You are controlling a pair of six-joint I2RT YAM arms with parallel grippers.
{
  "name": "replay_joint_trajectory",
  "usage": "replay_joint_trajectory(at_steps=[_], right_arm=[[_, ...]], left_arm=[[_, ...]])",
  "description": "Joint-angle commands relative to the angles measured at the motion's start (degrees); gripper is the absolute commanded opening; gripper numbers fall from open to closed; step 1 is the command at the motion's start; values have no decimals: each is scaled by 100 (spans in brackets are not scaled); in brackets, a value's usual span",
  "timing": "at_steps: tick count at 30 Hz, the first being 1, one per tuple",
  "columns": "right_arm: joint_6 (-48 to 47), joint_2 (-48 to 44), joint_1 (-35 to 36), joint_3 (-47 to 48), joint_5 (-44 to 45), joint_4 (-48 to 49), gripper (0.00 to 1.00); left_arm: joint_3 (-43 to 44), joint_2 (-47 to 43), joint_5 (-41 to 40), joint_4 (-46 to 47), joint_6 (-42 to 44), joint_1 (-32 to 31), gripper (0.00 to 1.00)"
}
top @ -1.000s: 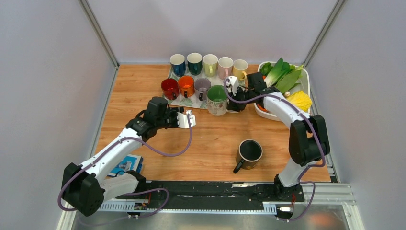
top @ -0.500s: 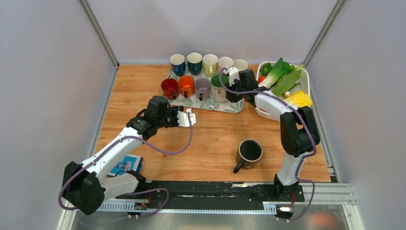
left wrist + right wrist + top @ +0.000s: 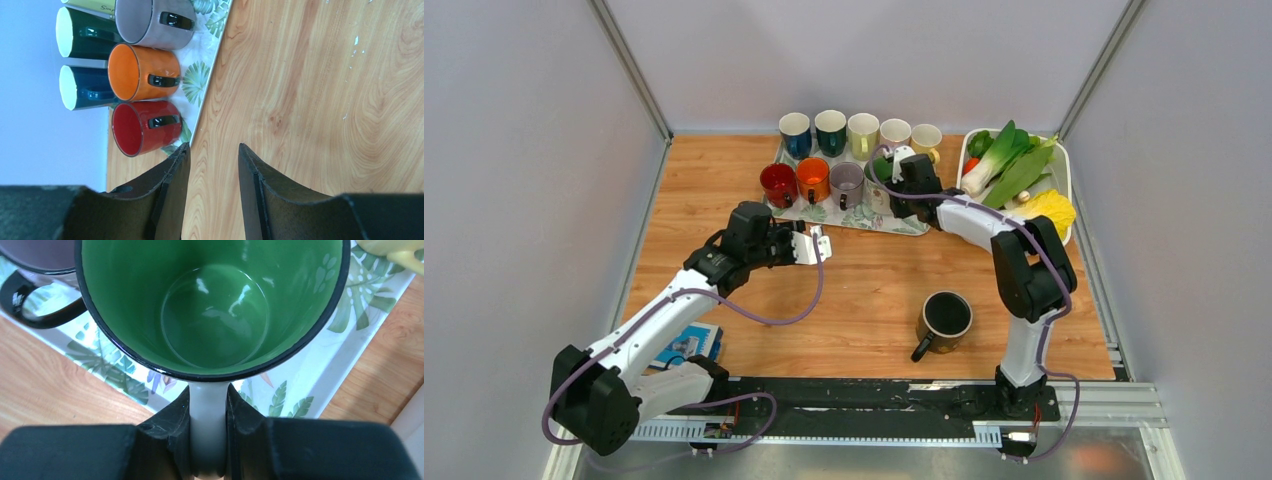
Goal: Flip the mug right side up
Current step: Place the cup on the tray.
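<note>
The only lettering I can make out is on the pale yellow-green mug [image 3: 92, 5] in the far row on the tray [image 3: 197, 85]. It is dark print beginning "Sim", cut off at the picture's edge. The blue booklet [image 3: 689, 343] at the near left carries print too small to read.

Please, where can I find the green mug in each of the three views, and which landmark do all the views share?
Top external: the green mug is at the back centre, at the right part of the tray, partly hidden.
Left wrist: not in it.
Right wrist: it fills the upper centre, its handle between the right fingers.
Shared landmark: the leaf-print tray, also in the left wrist and right wrist views.
</note>
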Motion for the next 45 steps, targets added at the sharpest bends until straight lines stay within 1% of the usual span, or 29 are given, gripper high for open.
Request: replay_joint_trajectory(at_steps=[1,6,10,13,16,22,31,33,35,38,39,41,45], right_arm=[[510,77,77,271,585,996,0],[649,289,254,418,692,1021,0],[853,436,389,473,873,1023,8],[979,558,402,514,1012,1023,11],[1034,652,402,579,1110,1010,12],[1047,828,402,748,1015,1015,13],[1017,998,402,953,948,1009,23],[1008,1008,402,975,889,995,27],[1050,1004,409,1015,860,910,38],[1078,896,410,1041,723,813,51],[1066,843,411,1034,675,622,55],[1045,688,402,961,571,458,58],[1053,245,341,680,348,232,60]], left_arm=[[-18,-144,17,63,-51,-4,48],[-41,-145,35,67,-62,-14,48],[-46,-136,44,78,-56,-8,48],[-28,-123,52,64,-43,-10,48],[-27,-117,41,56,-25,-12,48],[-17,-82,52,43,-61,-12,48],[17,-31,63,42,-49,-5,48],[17,-36,55,31,-39,-10,48],[17,-36,48,21,-34,-8,48],[17,-43,45,-4,-36,-9,48],[24,-45,41,-10,-36,-11,48],[18,-55,39,-15,-38,-13,48],[3,-71,60,-17,-61,-8,48]])
